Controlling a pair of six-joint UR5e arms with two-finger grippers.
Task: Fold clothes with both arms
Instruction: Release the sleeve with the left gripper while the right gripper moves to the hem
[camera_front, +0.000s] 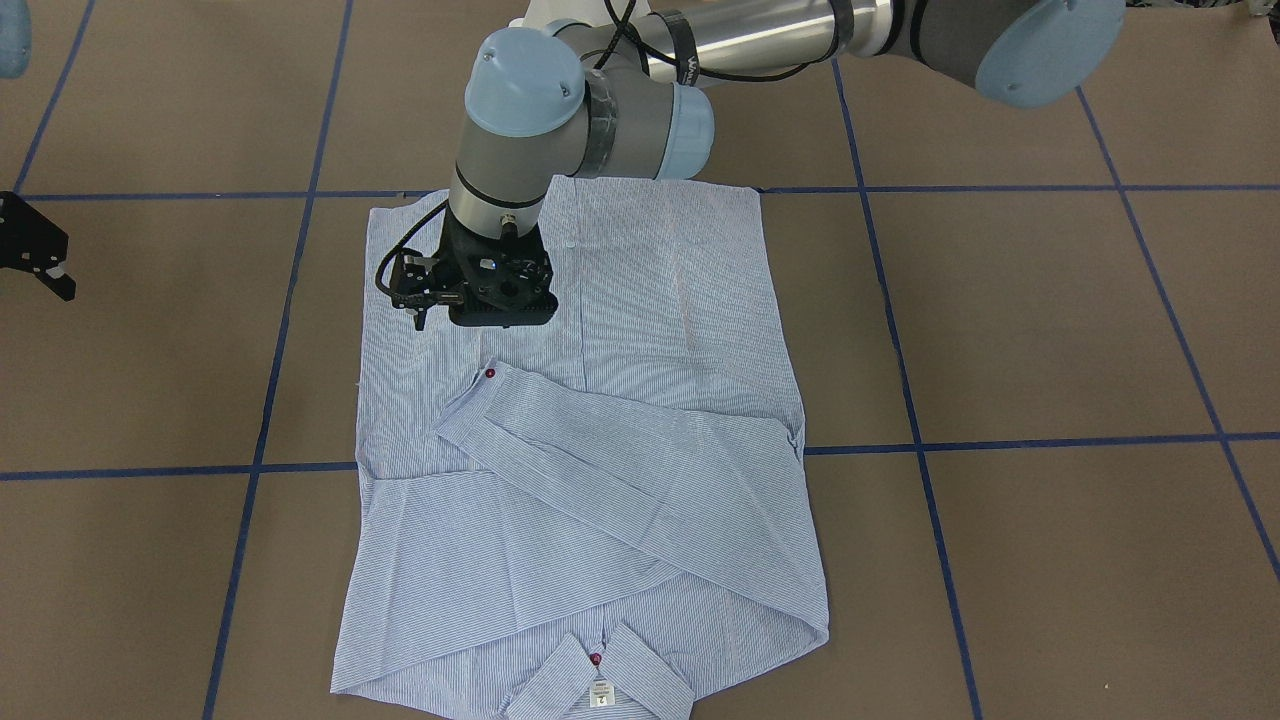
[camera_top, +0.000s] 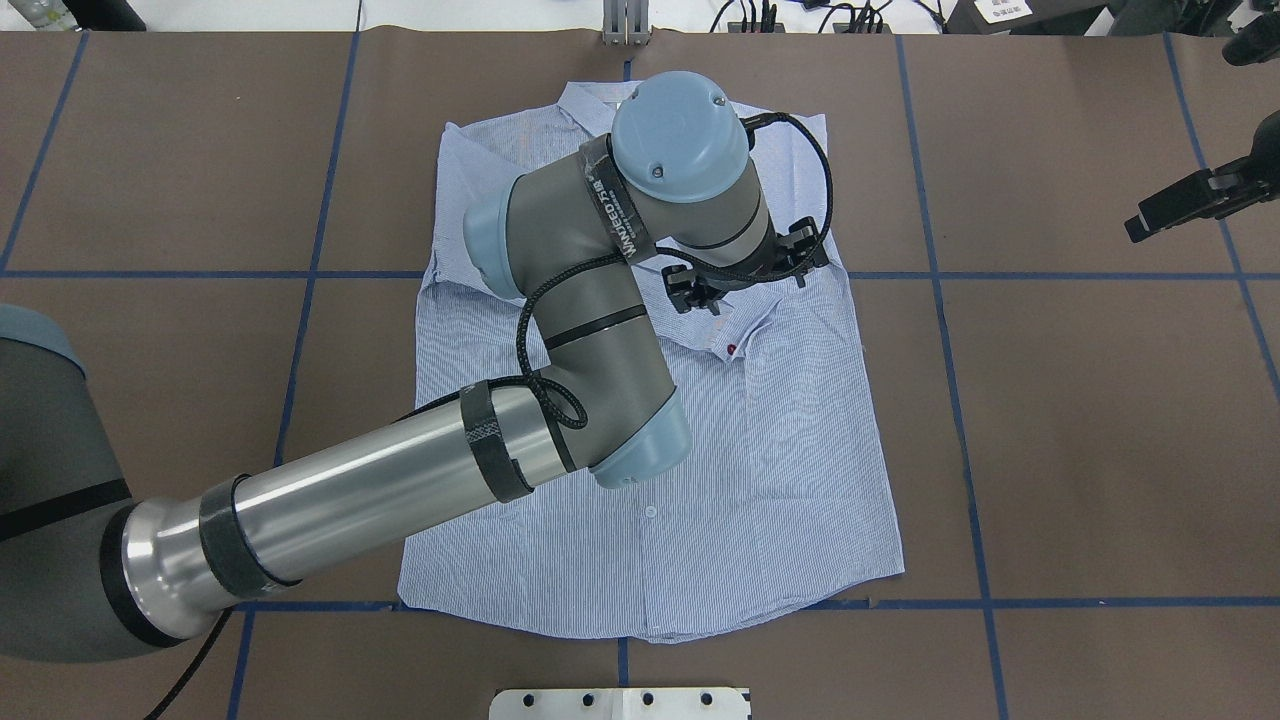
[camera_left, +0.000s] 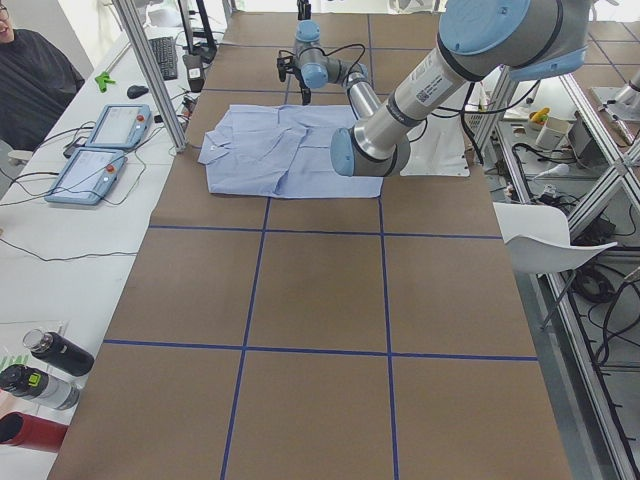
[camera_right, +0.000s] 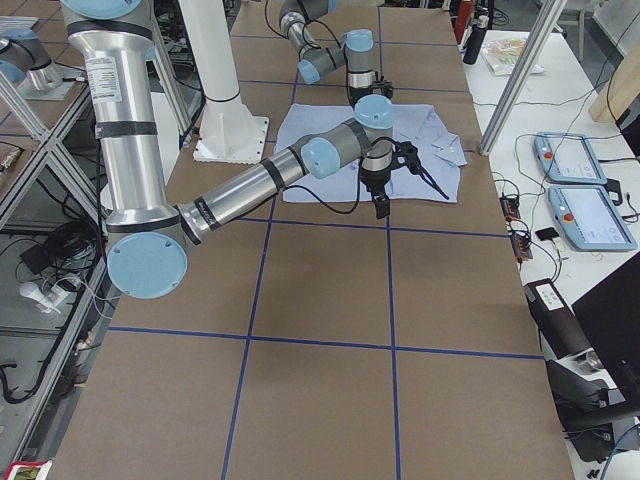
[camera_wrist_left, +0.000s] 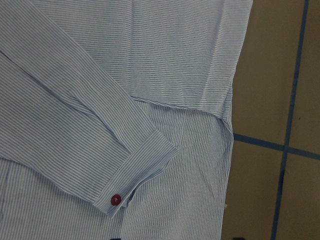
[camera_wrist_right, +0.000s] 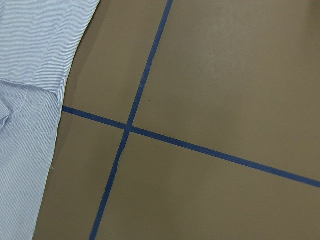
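So we've got the big brown table (camera_front: 1050, 330) with its blue tape grid, and the striped shirt (camera_front: 660, 300) is lying flat about mid-table, hem toward the robot and neck toward the far side. The left arm (camera_top: 400, 490) reaches in across the shirt, and its wrist is bent down over the cloth. The right arm (camera_right: 240, 190) is parked well off to the side, over bare table just past the shirt's edge (its wrist camera only catches a strip of fabric). The left gripper (camera_front: 490, 300) hangs well above the shirt body near the folded-in cuff. Its jaws are open, with nothing in them. It's the same with the right gripper (camera_front: 50, 270), which is wide open. One sleeve (camera_front: 640, 470) is folded diagonally across the front. The collar (camera_front: 640, 665) lies flat, and the cuff (camera_front: 475, 400) rests on the shirt body. There's a small white label (camera_front: 600, 692) at the neck and a dark red button (camera_front: 489, 373) on the cuff.
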